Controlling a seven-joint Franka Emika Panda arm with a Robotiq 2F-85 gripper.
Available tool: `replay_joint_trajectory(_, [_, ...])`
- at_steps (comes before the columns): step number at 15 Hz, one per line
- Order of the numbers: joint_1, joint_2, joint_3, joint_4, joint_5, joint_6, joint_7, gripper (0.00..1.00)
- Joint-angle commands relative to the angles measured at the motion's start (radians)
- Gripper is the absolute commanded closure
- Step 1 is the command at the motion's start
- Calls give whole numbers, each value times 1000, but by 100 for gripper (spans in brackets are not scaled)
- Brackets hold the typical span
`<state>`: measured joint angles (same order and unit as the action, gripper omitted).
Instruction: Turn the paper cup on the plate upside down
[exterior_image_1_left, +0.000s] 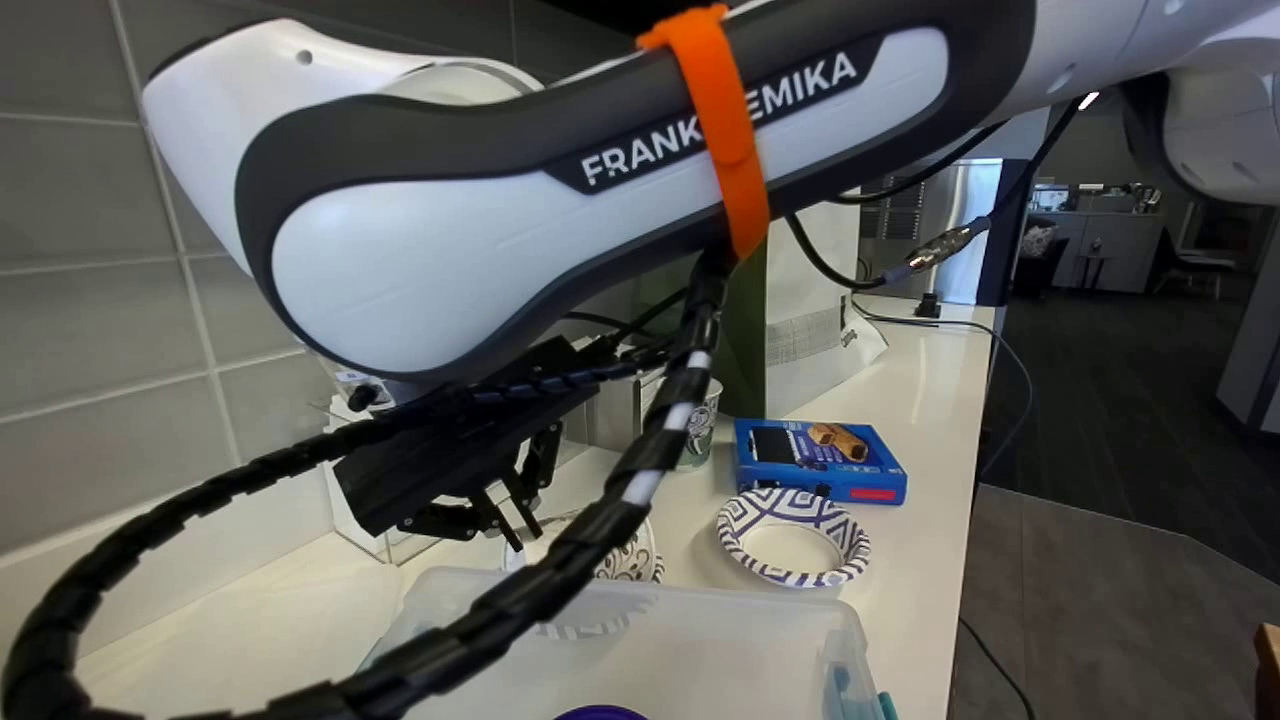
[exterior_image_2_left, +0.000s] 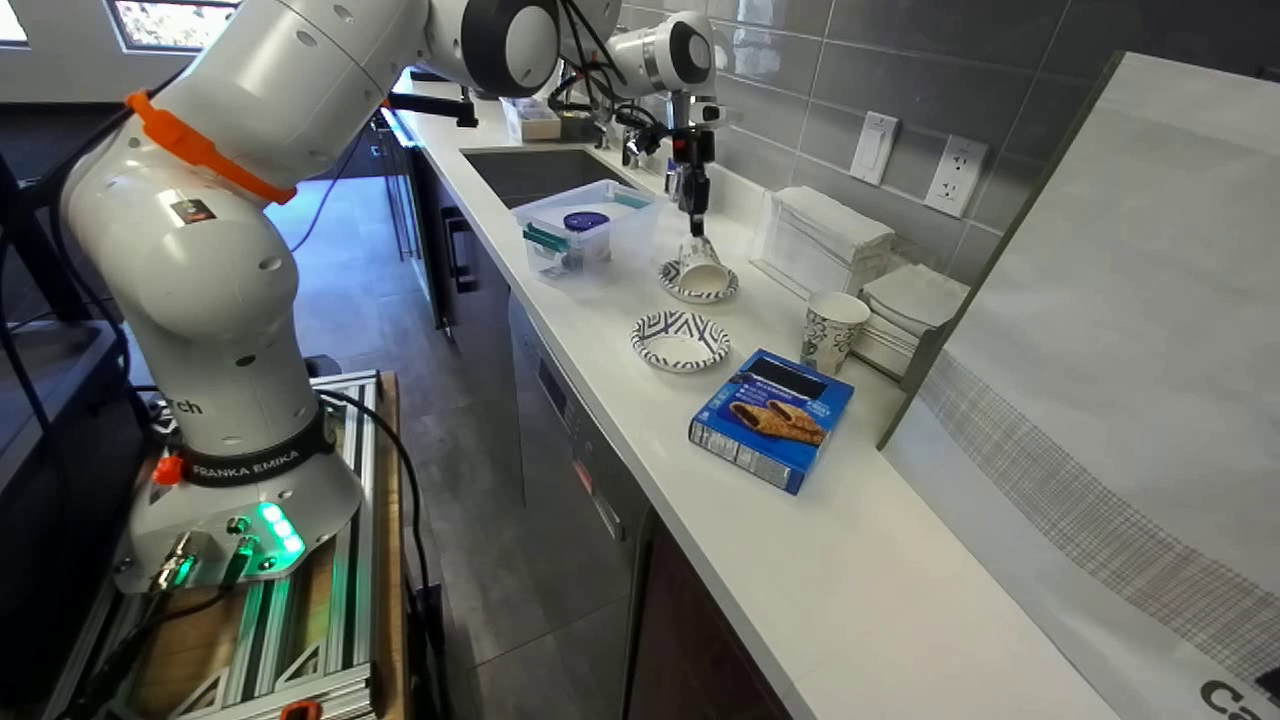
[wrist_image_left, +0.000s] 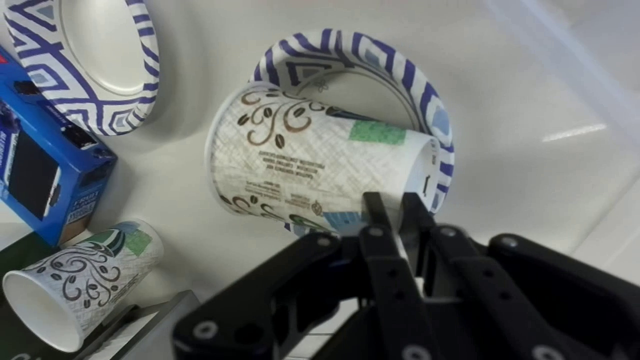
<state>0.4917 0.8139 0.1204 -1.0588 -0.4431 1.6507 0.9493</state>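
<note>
The paper cup (wrist_image_left: 310, 155) is white with brown swirls and lies on its side across the plate (wrist_image_left: 442, 125), its mouth past the rim. In the wrist view the mouth points left and the closed base right. The cup (exterior_image_2_left: 702, 268) and plate (exterior_image_2_left: 671, 284) also show in an exterior view, mouth toward that camera. The cup (exterior_image_1_left: 628, 558) is partly hidden behind the cable in an exterior view. My gripper (wrist_image_left: 391, 200) is at the base end, fingers a narrow gap apart, tips overlapping the base edge. Contact cannot be told. The gripper (exterior_image_2_left: 697, 230) is directly above the cup.
A clear plastic bin (exterior_image_2_left: 625, 225) stands beside the plate. A bold-rimmed plate (exterior_image_2_left: 650, 355), a blue food box (exterior_image_2_left: 770, 420) and a similar upright cup (exterior_image_2_left: 828, 338) are nearby. Napkin stacks (exterior_image_2_left: 825, 235) stand by the wall, and a tall paper bag (exterior_image_2_left: 1090, 350) stands on the counter.
</note>
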Motion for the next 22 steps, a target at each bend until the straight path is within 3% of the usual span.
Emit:
replay_joint_trajectory(1, [9, 10, -2, 26, -4, -39, -11, 100])
replay_joint_trajectory(13, [24, -45, 1, 33, 0, -85, 11, 98])
replay_joint_trajectory(22, [10, -180, -4, -41, 13, -51, 204, 98])
